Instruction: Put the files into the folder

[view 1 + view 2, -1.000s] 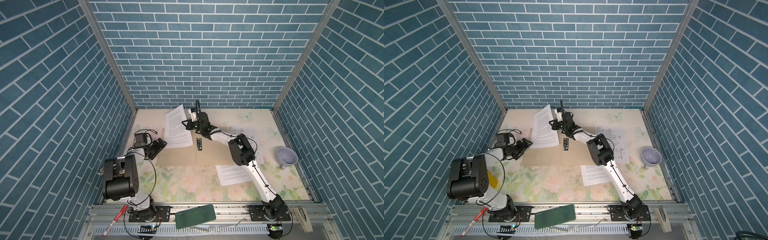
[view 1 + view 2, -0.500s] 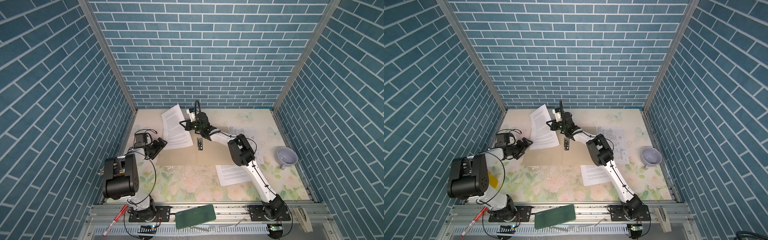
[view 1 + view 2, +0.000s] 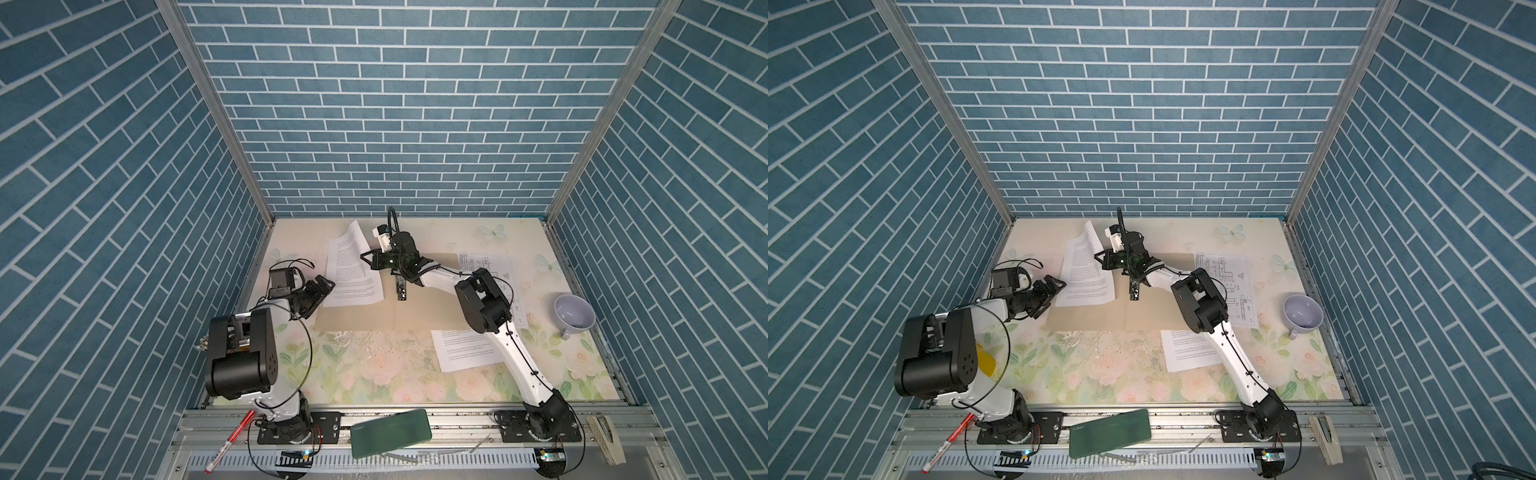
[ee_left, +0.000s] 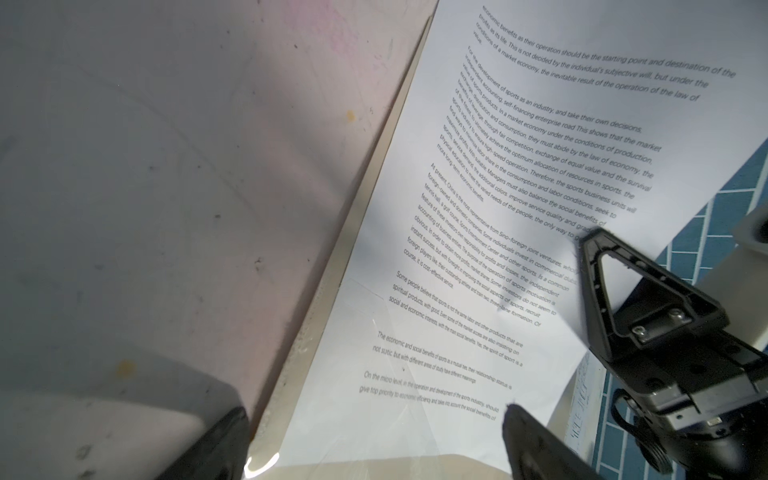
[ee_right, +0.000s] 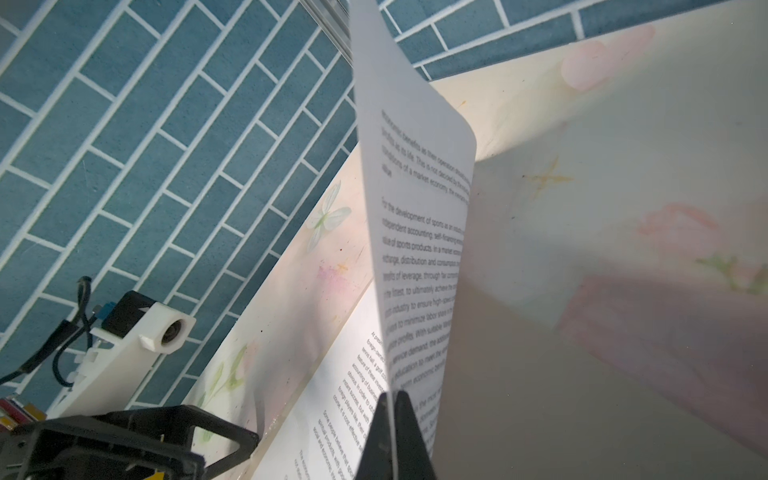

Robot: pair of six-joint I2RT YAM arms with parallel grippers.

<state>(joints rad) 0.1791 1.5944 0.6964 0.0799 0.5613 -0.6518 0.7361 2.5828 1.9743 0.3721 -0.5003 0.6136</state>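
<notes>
right gripper clamped on sheet edge | sheet over folder 10 o'clock part, far end curled up | left gripper wide, empty, at sheet's 8 o'clock

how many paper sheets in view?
3. Lifted text sheet pinched by the right tool over the folder's left half; diagram sheet at the folder's right edge, behind the right arm; flat text sheet near the front. None apparently hidden.
</notes>
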